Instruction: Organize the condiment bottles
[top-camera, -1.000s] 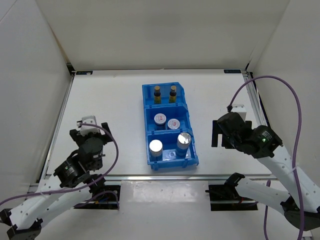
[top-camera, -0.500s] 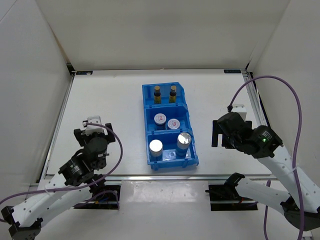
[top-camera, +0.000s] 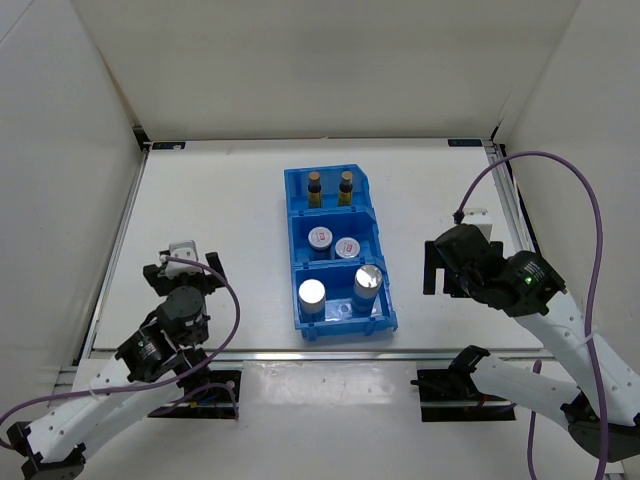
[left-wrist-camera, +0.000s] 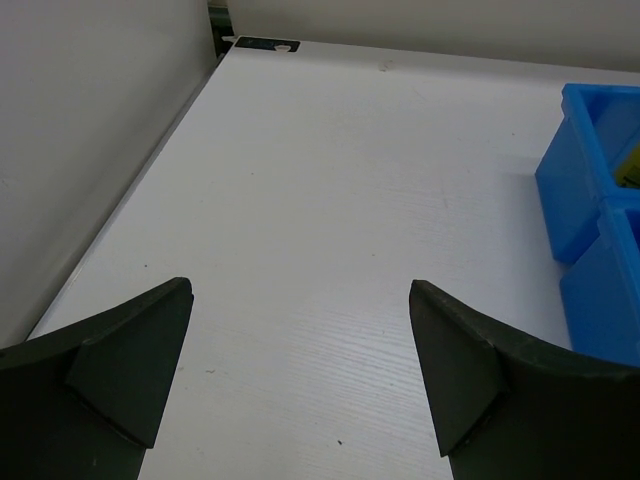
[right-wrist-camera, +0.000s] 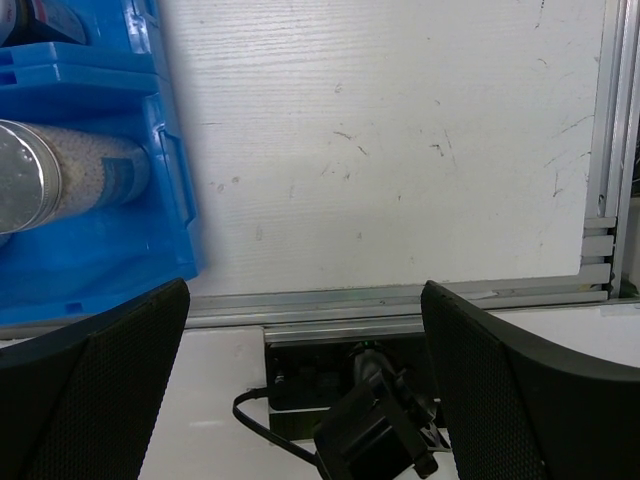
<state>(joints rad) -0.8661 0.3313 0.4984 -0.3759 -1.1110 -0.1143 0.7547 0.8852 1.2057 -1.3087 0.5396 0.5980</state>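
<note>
All six condiment bottles stand in the blue three-compartment bin. Two dark amber bottles are in the far compartment. Two white-capped bottles are in the middle one. Two silver-lidded shakers are in the near one. My left gripper is open and empty over bare table, left of the bin; its wrist view shows only the bin's corner. My right gripper is open and empty right of the bin. Its wrist view shows one shaker in the bin.
White walls close the table on the left, back and right. An aluminium rail runs along the near edge, with the right arm's base below it. Another rail lines the right edge.
My left arm has shifted slightly, first right and then back toward the near edge, still open. The right arm and the bottles have not moved.
</note>
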